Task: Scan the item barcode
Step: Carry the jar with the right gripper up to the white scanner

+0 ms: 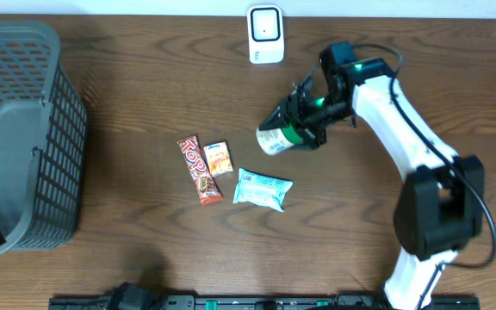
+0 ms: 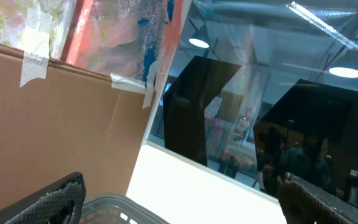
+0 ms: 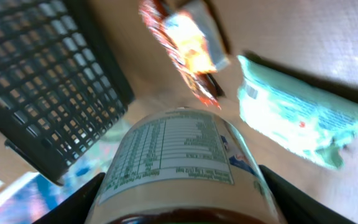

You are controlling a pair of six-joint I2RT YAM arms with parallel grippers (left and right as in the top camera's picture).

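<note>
Bottle gripped — scan apparently not yet made

The right gripper pinches the labelled bottle, right of the snack packets and near the far-edge white scanner — presenting the barcode remains. The left gripper has its jaws spread, empty.

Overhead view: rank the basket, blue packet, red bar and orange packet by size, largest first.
1. basket, by far the largest
2. blue packet
3. red bar: longer but thinner than the blue packet, so a near call
4. orange packet
</note>
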